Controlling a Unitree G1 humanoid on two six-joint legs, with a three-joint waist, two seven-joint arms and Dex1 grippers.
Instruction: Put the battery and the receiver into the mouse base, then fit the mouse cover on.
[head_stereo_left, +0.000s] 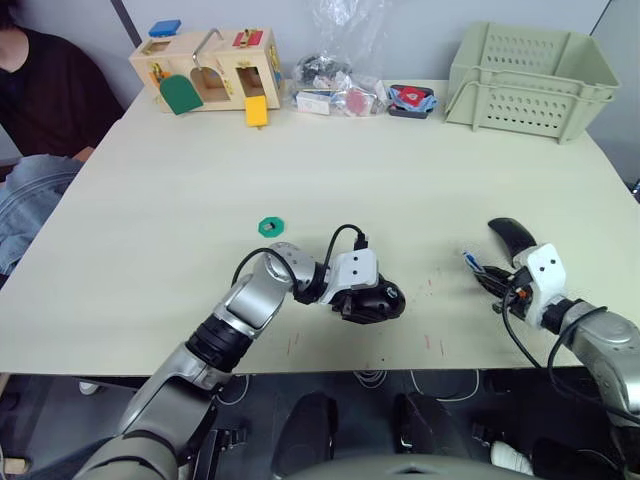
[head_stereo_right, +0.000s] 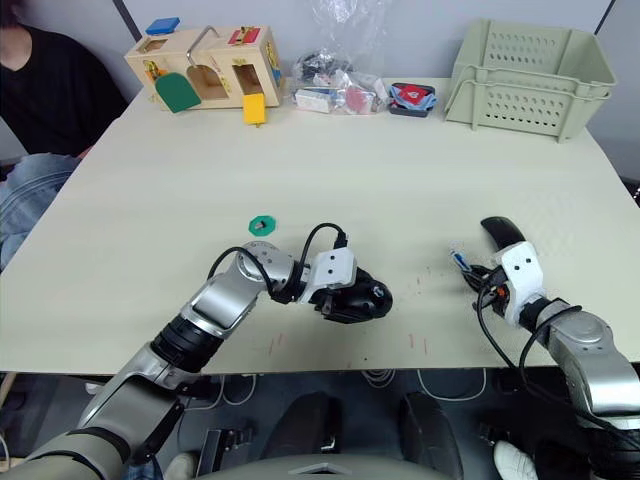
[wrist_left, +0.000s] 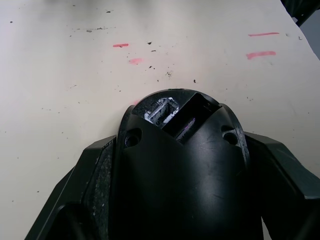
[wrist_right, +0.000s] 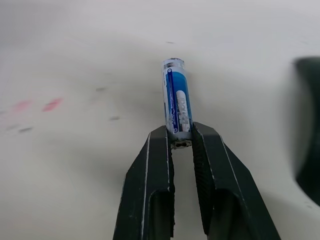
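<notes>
The humanoid robot's left arm (head_stereo_left: 235, 315) is a chain of brushed silver-grey cylindrical segments joined by a ribbed black collar, ending in a glossy white wrist housing (head_stereo_left: 352, 268) from which a black cable (head_stereo_left: 335, 240) loops. The right arm (head_stereo_left: 600, 350) matches it: grey metal forearm, white wrist block (head_stereo_left: 545, 272), and looping black cables. Each wrist carries two matte black wedge-shaped plastic fingers (wrist_right: 150, 180) with finely ridged inner faces.

Glossy printed battery (wrist_right: 177, 106); matt black plastic mouse base (wrist_left: 182, 165).
</notes>
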